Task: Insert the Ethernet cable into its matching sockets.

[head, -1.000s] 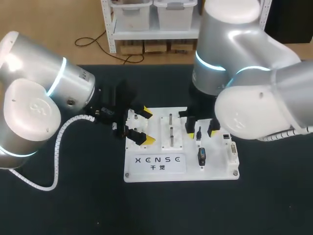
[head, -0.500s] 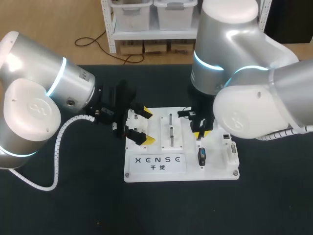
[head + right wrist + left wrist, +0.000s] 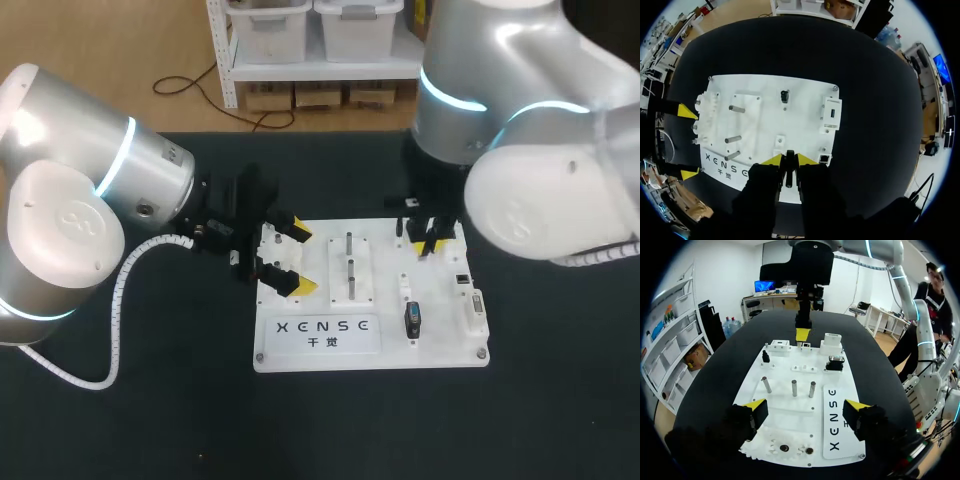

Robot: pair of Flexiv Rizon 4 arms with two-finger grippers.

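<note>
The white socket board lies mid-table. My right gripper hangs above its back right corner, shut on a slim black Ethernet plug that sits between the yellow tips. Just ahead of those tips is a small white socket block, also seen in the head view. A second black connector stands upright in the board. My left gripper is open, its fingers straddling the board's left edge above a white toothed fixture. The left wrist view shows the right gripper over the board's far edge.
Three metal pegs stand in the board's middle. A white connector module sits at its right edge. The table is covered by a black mat, and the left arm's white hose loops over it.
The right gripper shut on the black plug over the small white block, then lifted it and moved back toward the board's rear edge. The left arm stayed still.
</note>
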